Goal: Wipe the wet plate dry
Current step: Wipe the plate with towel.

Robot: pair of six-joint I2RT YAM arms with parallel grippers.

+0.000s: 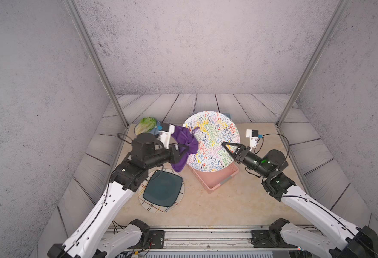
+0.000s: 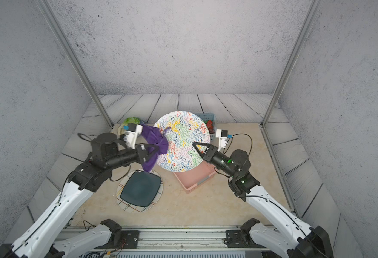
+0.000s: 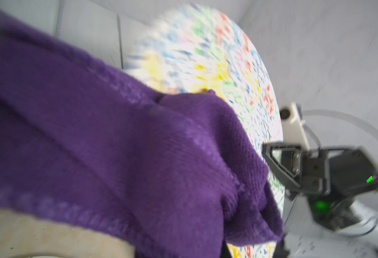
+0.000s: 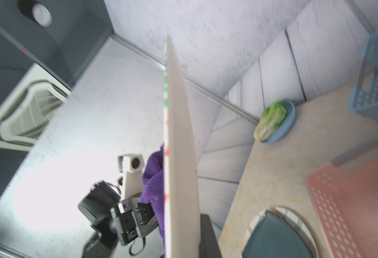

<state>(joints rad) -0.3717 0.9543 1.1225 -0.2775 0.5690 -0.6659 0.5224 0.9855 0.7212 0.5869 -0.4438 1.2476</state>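
Purple cloth [image 1: 184, 138] pressed to the patterned plate [image 1: 212, 140], which is held tilted in the air over the pink basket [image 1: 217, 181].
Our right gripper [image 1: 225, 145] is pinched shut on the plate's rim and carries it alone, while our left gripper [image 1: 183, 149] is clamped on the bunched cloth and pushes it against the plate's face at the far side from that pinch. We worry about leverage: a hard push so far from one edge grip could twist the wet rim out of the jaws and drop the plate onto the basket or table [image 1: 206, 207]. The cloth's loose tail hangs toward the dark square plate [image 1: 162, 187] and might snag there.
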